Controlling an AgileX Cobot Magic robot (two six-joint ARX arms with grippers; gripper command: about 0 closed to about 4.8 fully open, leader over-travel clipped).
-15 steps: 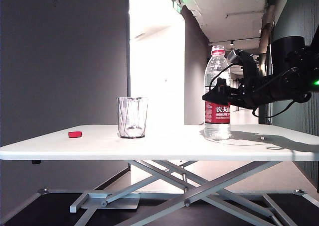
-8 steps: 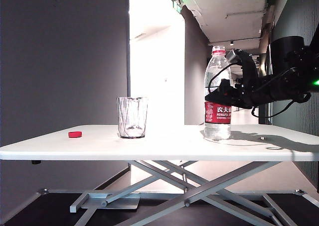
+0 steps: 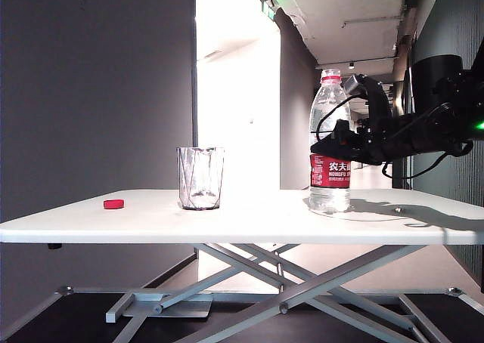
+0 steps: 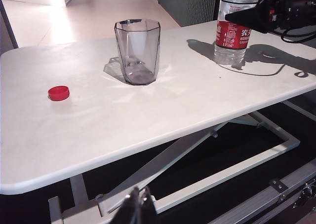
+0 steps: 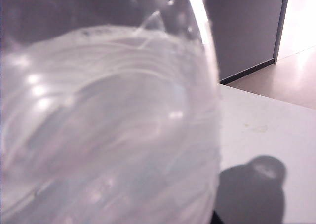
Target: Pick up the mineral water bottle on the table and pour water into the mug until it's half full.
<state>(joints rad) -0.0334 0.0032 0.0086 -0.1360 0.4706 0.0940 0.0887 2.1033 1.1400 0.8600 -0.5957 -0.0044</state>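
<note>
Jaws of my right gripper point(image 3: 330, 147) have gone from wide open a second ago to clamped on the mineral water bottle point(image 3: 330, 143), just above its red label. That bottle stands upright on the table point(image 3: 242, 222), toward the right end and about midway between the near and far edges, its base not yet lifted; in the right wrist view its clear wall fills most of the frame. With the grasp made, I judge the next step to be the lift and the carry toward the mug point(image 3: 200, 177), which stands empty near the middle of the table, well apart from the bottle. A red cap point(image 3: 114, 204) lies near the left end. My left gripper point(image 4: 139, 209) hangs off the near edge, jaws together, holding nothing.
</note>
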